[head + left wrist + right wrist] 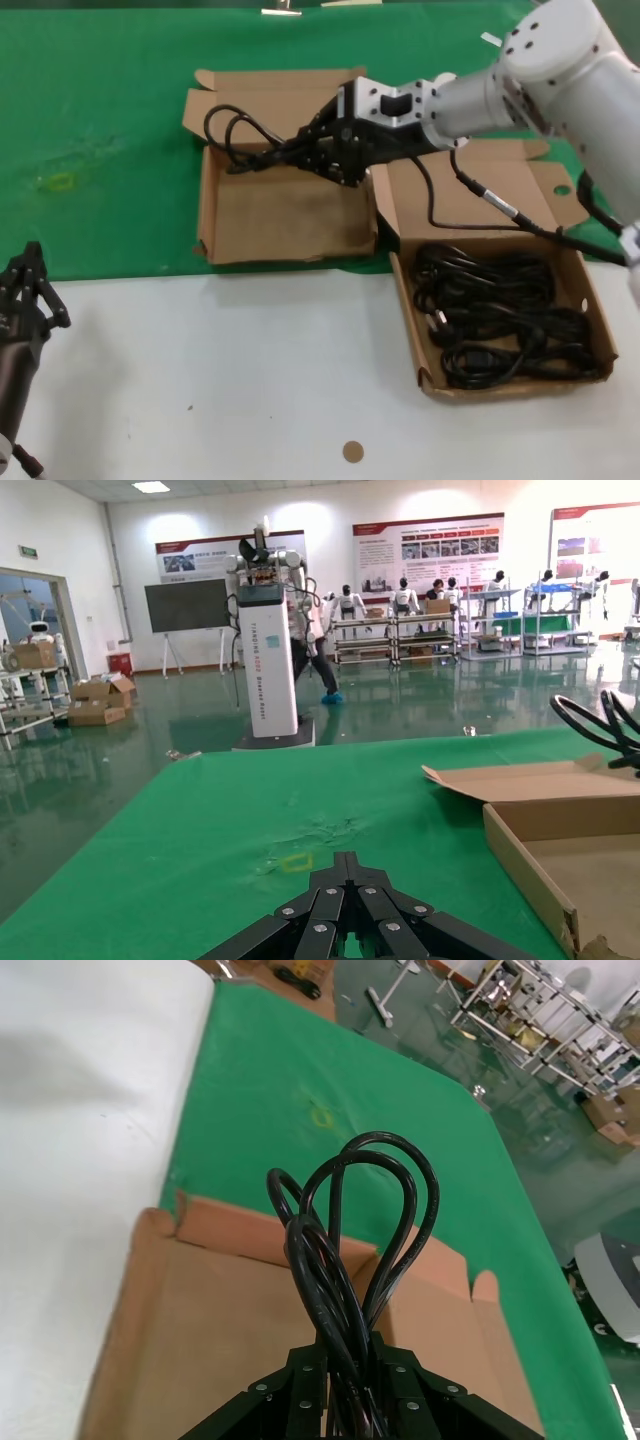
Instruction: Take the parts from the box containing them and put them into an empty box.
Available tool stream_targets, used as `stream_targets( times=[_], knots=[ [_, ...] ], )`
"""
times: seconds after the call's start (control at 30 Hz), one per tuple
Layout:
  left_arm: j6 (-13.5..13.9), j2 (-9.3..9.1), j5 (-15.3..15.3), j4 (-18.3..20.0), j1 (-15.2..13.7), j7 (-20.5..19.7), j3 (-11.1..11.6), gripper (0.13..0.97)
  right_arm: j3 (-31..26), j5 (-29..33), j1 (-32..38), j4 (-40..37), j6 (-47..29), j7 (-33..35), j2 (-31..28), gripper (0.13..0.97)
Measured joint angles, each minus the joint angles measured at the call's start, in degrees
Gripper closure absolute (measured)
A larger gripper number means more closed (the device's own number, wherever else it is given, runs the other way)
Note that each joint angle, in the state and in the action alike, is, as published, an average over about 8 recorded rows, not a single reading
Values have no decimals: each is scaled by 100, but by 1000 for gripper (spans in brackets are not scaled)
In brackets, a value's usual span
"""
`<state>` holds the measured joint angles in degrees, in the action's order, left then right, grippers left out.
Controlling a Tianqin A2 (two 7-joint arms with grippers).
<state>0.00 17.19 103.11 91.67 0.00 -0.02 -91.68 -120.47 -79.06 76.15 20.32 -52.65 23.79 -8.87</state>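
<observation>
Right claw [300, 152] is reaching across to the empty box [285, 215] on your left side of the counter [250, 380]. It pinches one coiled cord [240, 135] near its middle, and the loops stick out past the fingertips over the far left part of that box. In the right wrist view the loops fan out above the bare cardboard floor and the cord runs back between the closed fingers.

The rest of the cords [500, 315] lie piled in the full box [590, 300] on the right, near the front edge.

One black cable runs from the arm down over the full box's rear flap; I cannot tell whether it is the tail of the held cord or the arm's own wiring. Judge this before release.

Step in hand, as I read it: placing the cord.
- Lower the claw until the loops are below the box walls, so nothing drapes over a rim.
- Aim for the middle of the floor, away from the raised rear flap.
- Spread the fingers only once the coil rests on the cardboard.
- Lift straight up so a loop does not snag.

Left claw [28, 285] sits parked at the near left edge of the counter; its fingers look drawn together.
</observation>
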Motion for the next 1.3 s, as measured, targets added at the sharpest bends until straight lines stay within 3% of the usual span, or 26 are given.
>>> stream_targets(
  times=[0.23,0.47,0.63,0.93,1.2,1.3],
  knots=[
    [0,0,0,0,0,0,0,953,213,-152,439,-1248,287,842,382,866],
    [0,0,0,0,0,0,0,953,277,-144,591,-1726,458,1169,503,798],
    [0,0,0,0,0,0,0,953,280,-107,619,-1820,539,1222,518,789],
    [0,0,0,0,0,0,0,953,285,-97,624,-1839,563,1230,520,641],
    [0,0,0,0,0,0,0,926,351,-155,416,-1614,681,1142,486,430],
    [0,0,0,0,0,0,0,910,425,-222,180,-1358,815,1038,447,430]
  ],
)
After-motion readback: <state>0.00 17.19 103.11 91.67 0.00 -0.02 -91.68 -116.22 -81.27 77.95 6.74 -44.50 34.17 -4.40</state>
